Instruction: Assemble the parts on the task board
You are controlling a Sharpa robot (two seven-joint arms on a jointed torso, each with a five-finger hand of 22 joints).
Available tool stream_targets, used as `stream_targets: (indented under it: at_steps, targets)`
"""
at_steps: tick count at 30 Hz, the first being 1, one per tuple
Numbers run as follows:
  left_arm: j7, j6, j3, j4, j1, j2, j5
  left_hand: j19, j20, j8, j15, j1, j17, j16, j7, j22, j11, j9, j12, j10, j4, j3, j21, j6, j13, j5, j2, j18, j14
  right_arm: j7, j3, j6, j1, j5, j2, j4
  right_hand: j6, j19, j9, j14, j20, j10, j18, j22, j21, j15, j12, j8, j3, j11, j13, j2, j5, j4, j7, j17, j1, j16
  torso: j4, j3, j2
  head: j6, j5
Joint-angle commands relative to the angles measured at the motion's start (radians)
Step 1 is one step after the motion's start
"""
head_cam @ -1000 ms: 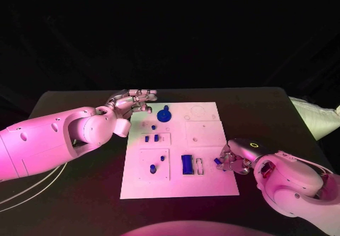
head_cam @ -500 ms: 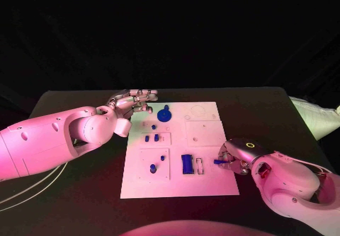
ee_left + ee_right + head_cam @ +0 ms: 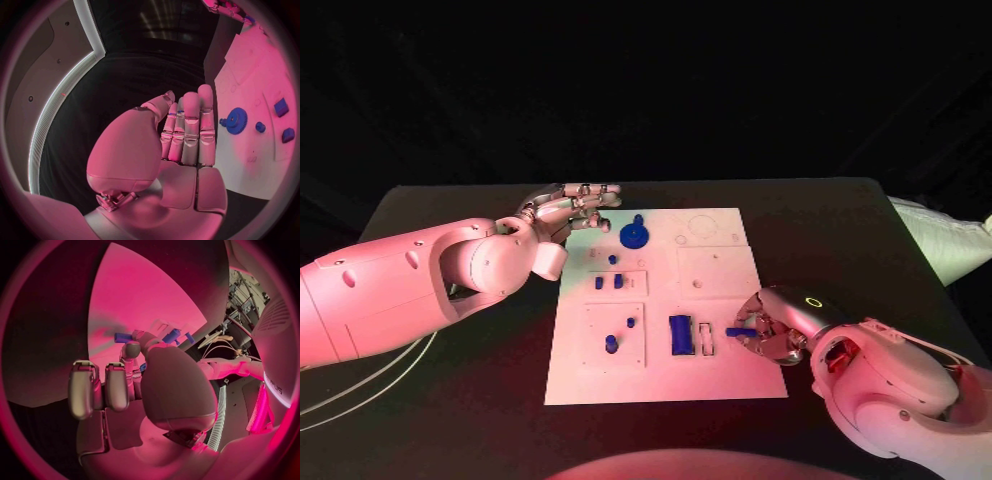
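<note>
Right hand (image 3: 764, 335) pinches a small blue plastic peg (image 3: 740, 331) at the white task board's (image 3: 718, 375) right edge; left hand (image 3: 574, 207) idles empty; most parts look seated.

White board (image 3: 718, 375) on black table (image 3: 473, 400); blue parts (image 3: 681, 333); silver hands on white arms (image 3: 401, 290).
</note>
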Motion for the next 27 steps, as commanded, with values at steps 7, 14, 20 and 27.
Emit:
stream_targets:
  at_steps: [7, 14, 20, 27]
  targets:
    - [0.003, 0.023, 0.001, 0.006, 0.0, 0.0, 0.0, 0.0, 0.005, 0.005, 0.002, -0.001, -0.002, 0.006, -0.001, -0.002, -0.003, -0.001, 0.005, -0.008, -0.004, -0.005, -0.007, -0.004, 0.002, -0.001, 0.003, 0.011, -0.007, -0.009, 0.003, -0.118, 0.005, 0.307, 0.001, 0.011, 0.011, 0.005, 0.033, 0.058, -0.002, 0.008, -0.018, 0.064, 0.006, -0.003, 0.003, 0.005, 0.042, 0.0, 0.006, -0.02, 0.028, -0.004, -0.007, -0.001, -0.038, 0.002, 0.0014, -0.002, 0.001, -0.005, -0.002]
    - [0.002, 0.021, 0.001, 0.008, 0.0, 0.0, -0.004, 0.0, 0.005, 0.003, 0.002, 0.002, -0.004, 0.007, 0.0, -0.002, -0.002, -0.002, 0.007, -0.009, -0.006, -0.006, -0.008, -0.009, 0.002, 0.0, 0.002, 0.012, -0.007, -0.009, 0.003, -0.098, 0.005, 0.367, 0.021, -0.003, 0.012, 0.007, 0.04, 0.06, -0.001, 0.019, -0.019, 0.068, 0.008, -0.003, 0.022, 0.007, 0.042, 0.0, 0.024, -0.024, 0.058, 0.011, -0.007, 0.008, -0.086, 0.007, 0.0025, -0.0026, 0.0, -0.009, -0.001]
    - [0.002, 0.021, 0.001, 0.009, 0.0, 0.001, -0.007, 0.0, 0.005, 0.003, 0.002, 0.002, -0.004, 0.007, 0.0, -0.002, -0.002, -0.002, 0.007, -0.009, -0.006, -0.006, -0.008, -0.009, 0.002, 0.0, 0.002, 0.012, -0.007, -0.011, 0.001, -0.087, 0.005, 0.377, 0.043, -0.02, 0.02, 0.019, 0.046, 0.063, -0.002, 0.036, -0.023, 0.083, 0.019, -0.005, 0.05, 0.011, 0.019, -0.003, 0.047, -0.02, 0.079, 0.045, -0.011, 0.022, -0.148, 0.018, 0.0032, -0.0015, 0.0, -0.003, 0.002]
    - [0.002, 0.02, 0.001, 0.01, 0.0, 0.002, -0.014, 0.0, 0.005, 0.002, 0.002, 0.002, -0.004, 0.007, 0.001, -0.002, -0.002, -0.002, 0.007, -0.01, -0.007, -0.006, -0.008, -0.01, 0.002, -0.001, 0.002, 0.012, -0.007, -0.013, 0.0, -0.091, 0.005, 0.369, 0.063, -0.031, 0.026, 0.022, 0.05, 0.064, -0.005, 0.044, -0.024, 0.088, 0.022, -0.007, 0.068, 0.013, -0.012, -0.005, 0.063, -0.018, 0.08, 0.061, -0.015, 0.026, -0.184, 0.021, 0.001, -0.0007, 0.0, -0.005, 0.006]
